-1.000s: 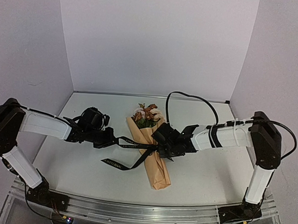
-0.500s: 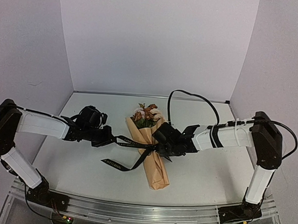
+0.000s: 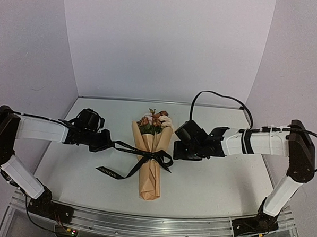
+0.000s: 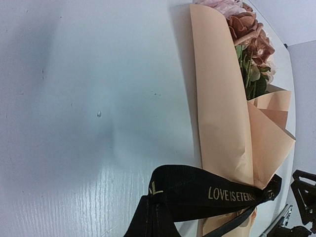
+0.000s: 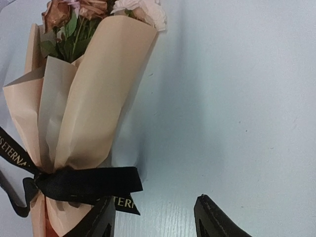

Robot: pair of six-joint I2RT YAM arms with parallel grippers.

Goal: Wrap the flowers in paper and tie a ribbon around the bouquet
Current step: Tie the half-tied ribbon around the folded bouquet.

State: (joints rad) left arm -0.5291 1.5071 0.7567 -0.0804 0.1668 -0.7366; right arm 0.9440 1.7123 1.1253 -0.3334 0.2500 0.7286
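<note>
Since the earlier frame, the right gripper (image 5: 156,207) has backed away from the knot toward the right, and its jaws have parted. The bouquet (image 3: 150,163) has shifted slightly left and now lies straighter.

1. Bouquet: it lies flat on the table (image 3: 224,180), near the centre, between the two arms. Its narrow end points toward the arm bases and its wide end toward the back wall.
2. Flowers (image 3: 154,120): pink, cream and rust blooms with green leaves show from the wide end of the cone.
3. Paper (image 5: 101,94): the tan sheet is rolled into overlapping folds and gathered tightly at the waist.
4. Ribbon (image 3: 131,149): the black band is knotted around the waist of the cone. One strand runs left from the knot to the left gripper (image 3: 106,143). A free tail with pale lettering lies on the table at the front left, and a small loop lies on the right side of the knot.
5. Left gripper: the jaws are fully closed on the ribbon strand, and it is held away from the cone on its left.
6. Right gripper: the jaws stand apart with a clear gap and hold nothing. In the right wrist view, one finger (image 5: 101,219) is just beside the lettered ribbon end; contact cannot be determined.
</note>
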